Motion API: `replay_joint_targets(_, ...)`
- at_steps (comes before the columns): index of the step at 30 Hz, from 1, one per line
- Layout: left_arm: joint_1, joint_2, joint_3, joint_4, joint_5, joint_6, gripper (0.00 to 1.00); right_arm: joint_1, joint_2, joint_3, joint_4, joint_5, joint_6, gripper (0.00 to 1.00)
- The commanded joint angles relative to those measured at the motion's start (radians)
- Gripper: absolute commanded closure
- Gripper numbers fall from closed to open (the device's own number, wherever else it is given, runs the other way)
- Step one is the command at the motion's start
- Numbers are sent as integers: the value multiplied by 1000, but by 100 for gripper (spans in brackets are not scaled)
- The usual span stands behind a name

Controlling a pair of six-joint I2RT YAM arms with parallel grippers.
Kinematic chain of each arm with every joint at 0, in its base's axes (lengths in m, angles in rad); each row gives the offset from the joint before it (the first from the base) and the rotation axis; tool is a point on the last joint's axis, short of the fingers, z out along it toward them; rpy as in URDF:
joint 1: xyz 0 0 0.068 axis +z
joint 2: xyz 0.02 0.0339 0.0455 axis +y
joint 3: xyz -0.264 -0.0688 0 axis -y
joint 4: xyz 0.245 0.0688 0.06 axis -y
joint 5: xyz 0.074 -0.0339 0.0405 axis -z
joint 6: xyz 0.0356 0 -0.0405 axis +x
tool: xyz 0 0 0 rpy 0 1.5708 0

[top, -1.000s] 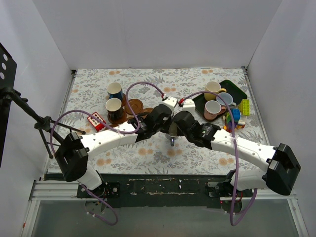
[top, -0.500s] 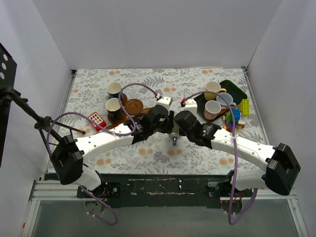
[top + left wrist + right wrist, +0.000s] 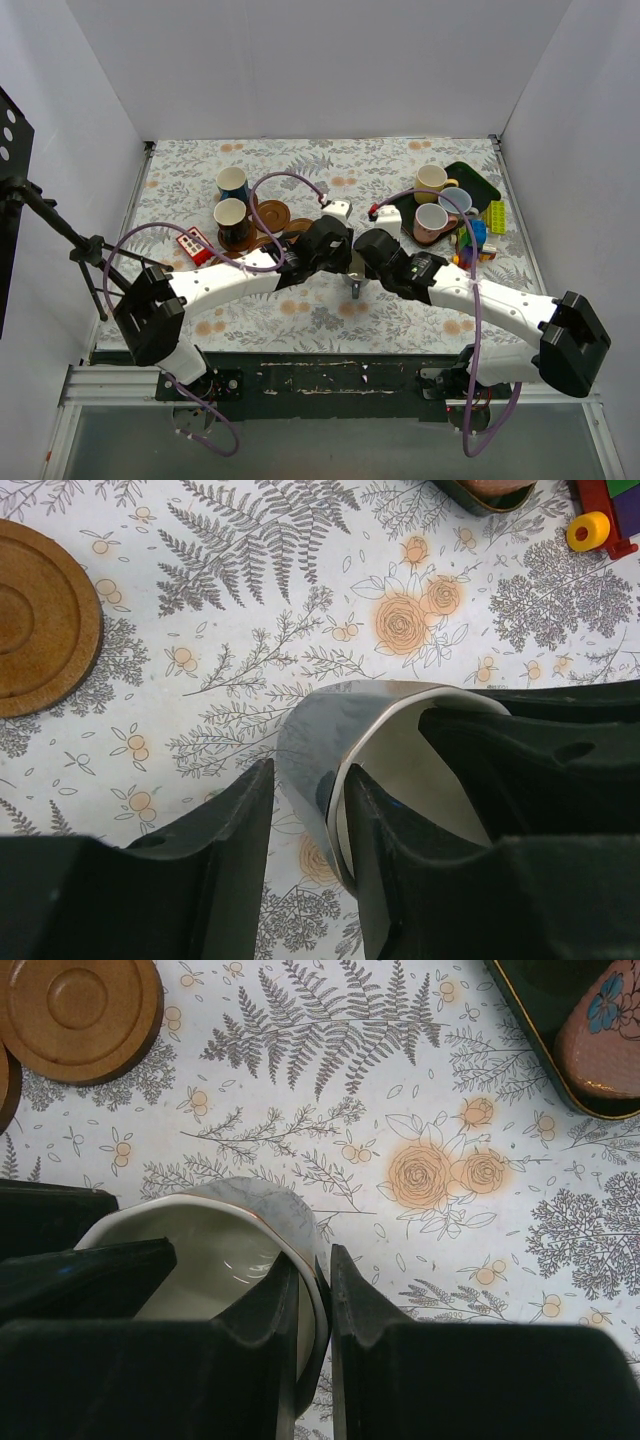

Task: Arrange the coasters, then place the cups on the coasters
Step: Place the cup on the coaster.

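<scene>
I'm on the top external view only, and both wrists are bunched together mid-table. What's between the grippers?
Observer: A grey-blue cup, pale inside. The right gripper pinches its wall, one finger inside and one outside.
Operator: And the left one?
Observer: The left gripper straddles the same cup's wall on the opposite side; I cannot tell whether it presses.
Operator: Is the cup over a coaster?
Observer: No. The nearest coaster lies apart from it, with floral cloth between.
</scene>
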Motion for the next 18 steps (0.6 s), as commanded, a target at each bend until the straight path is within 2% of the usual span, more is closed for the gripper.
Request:
replay_joint_targets(1,-3,22,43,1,15,-10,67,10,-69,-1,121,43,26,99)
replay_joint_targets(3,-3,28,45,2,20,-10,71,10,-76,-5,133,41,26,99)
replay_joint_targets(8,-3,30,52,2,5,-13,100,13,-76,-13,133,41,19,99)
replay_joint_targets(12,-3,28,65,-1,-8,-7,100,11,-80,-5,127,45,9,99)
replay_joint_targets(13,-3,28,71,-8,-18,-1,100,11,-85,1,121,46,4,92)
replay_joint_targets(15,-3,28,92,-36,-46,15,100,11,-97,10,113,46,-11,63)
replay_joint_targets(16,-3,30,101,-47,-57,24,100,11,-108,13,107,46,-20,56)
replay_joint_targets(18,4,28,118,-70,-72,56,100,11,-128,24,93,42,-37,49)
